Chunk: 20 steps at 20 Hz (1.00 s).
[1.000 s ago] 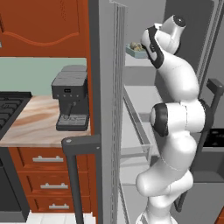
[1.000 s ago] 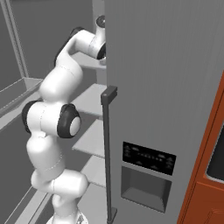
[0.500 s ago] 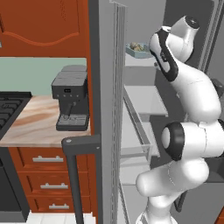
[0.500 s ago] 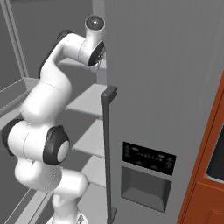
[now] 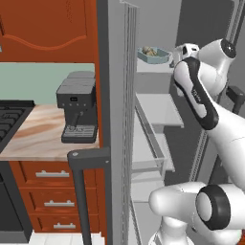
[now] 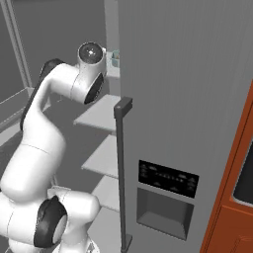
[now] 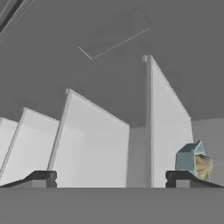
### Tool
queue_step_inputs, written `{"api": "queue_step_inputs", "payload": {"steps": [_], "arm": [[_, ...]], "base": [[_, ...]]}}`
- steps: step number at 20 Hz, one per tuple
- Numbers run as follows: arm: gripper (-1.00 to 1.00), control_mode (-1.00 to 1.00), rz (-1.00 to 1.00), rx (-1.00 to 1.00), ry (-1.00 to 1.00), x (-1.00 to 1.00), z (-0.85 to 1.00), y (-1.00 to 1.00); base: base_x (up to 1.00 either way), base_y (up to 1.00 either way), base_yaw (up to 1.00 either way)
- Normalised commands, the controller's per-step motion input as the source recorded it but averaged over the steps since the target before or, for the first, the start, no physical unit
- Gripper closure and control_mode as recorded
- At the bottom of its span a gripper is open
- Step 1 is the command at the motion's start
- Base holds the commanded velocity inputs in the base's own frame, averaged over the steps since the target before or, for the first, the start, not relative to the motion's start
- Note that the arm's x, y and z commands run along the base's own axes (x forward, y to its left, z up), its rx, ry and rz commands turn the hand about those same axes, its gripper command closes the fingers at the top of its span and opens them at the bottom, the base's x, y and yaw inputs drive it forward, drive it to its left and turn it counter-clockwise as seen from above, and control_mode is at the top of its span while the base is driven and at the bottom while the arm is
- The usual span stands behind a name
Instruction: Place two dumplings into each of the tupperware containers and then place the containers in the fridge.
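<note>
One filled tub shelved — the other tub's whereabouts can't be told.

The light blue tub (image 5: 154, 55) sits on the fridge's (image 6: 197, 99) upper shelf (image 5: 152, 66) with dumplings (image 5: 149, 51) inside, at about one o'clock in the left base view; the gripper (image 7: 111, 178) — fingers spread wide, empty — points at the shelves.
</note>
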Motion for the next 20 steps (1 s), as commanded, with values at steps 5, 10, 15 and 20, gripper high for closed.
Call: {"api": "queue_step_inputs", "payload": {"steps": [5,10,15,20], "arm": [[-1.0,-1.0,0.11,0.04,-0.11,-1.0,-0.49,0.27],[-1.0,-1.0,0.07,0.0,0.03,-0.81,-0.12,0.31],[-1.0,-1.0,0.05,0.03,0.03,-0.68,-0.16,0.41],[-1.0,-1.0,0.13,0.06,0.0,-0.48,-0.21,0.67]], "base": [[0.0,0.0,0.0],[0.0,0.0,0.0],[0.0,0.0,0.0],[0.0,0.0,0.0]]}}
